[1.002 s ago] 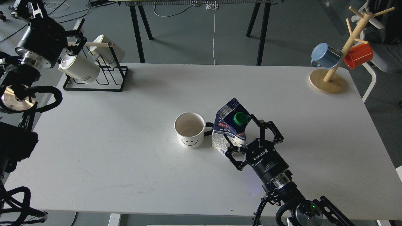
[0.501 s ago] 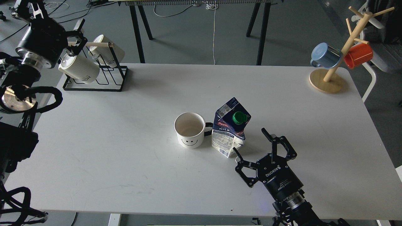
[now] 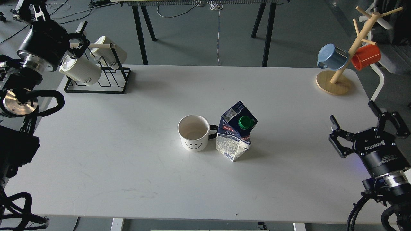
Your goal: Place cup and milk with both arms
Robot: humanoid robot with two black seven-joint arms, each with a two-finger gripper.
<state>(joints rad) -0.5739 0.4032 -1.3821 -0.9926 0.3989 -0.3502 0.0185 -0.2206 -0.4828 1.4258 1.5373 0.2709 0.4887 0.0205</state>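
Note:
A white cup (image 3: pixel 194 133) with a smiley face stands upright near the middle of the white table (image 3: pixel 128 154), its black handle pointing right. A dented blue and white milk carton (image 3: pixel 235 134) with a green cap stands upright right beside it, touching the handle. My right gripper (image 3: pixel 353 113) is open and empty at the table's right edge, far right of the carton. My left gripper (image 3: pixel 78 38) is open at the back left, by the mug rack, far from the cup.
A black wire rack (image 3: pixel 96 86) with two white mugs (image 3: pixel 82 71) stands at the back left corner. A wooden mug tree (image 3: pixel 334 84) with a blue mug (image 3: pixel 332 57) and an orange mug (image 3: pixel 366 57) stands at the back right.
My right gripper let go of the milk carton and pulled back, then swung far right to the table's edge. The carton and cup stayed put. The left arm hardly moved.

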